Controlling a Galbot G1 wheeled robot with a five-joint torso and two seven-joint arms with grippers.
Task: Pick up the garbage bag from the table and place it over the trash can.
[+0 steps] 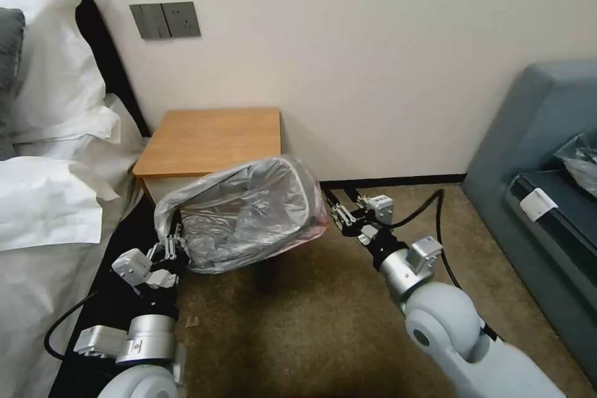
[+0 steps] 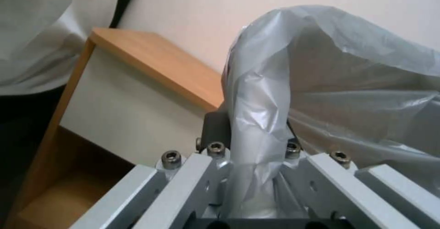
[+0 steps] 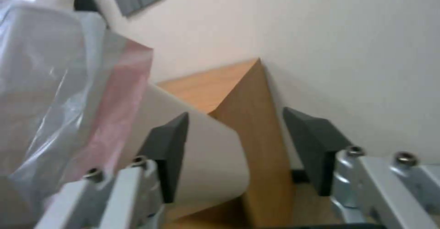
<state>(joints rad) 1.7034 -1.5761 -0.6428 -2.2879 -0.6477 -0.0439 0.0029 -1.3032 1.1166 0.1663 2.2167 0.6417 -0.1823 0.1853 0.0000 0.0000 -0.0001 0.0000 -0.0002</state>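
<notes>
Beside the wooden desk (image 1: 211, 140), the garbage bag (image 1: 249, 214) covers the trash can (image 3: 201, 153), tilted, mouth facing the robot. Left pincer (image 1: 171, 249) pinches bag film; right pincer (image 1: 339, 214) gapes empty beside it.

Your open lane is the carpet (image 1: 298, 323) between the arms and right of the trash can (image 1: 249, 224) — bare out to the sofa (image 1: 535, 186). Left side is tight: bed (image 1: 50, 224) flanks the left gripper (image 1: 171, 249). Table (image 1: 211, 137) and wall (image 1: 373, 62) block you behind the can.
</notes>
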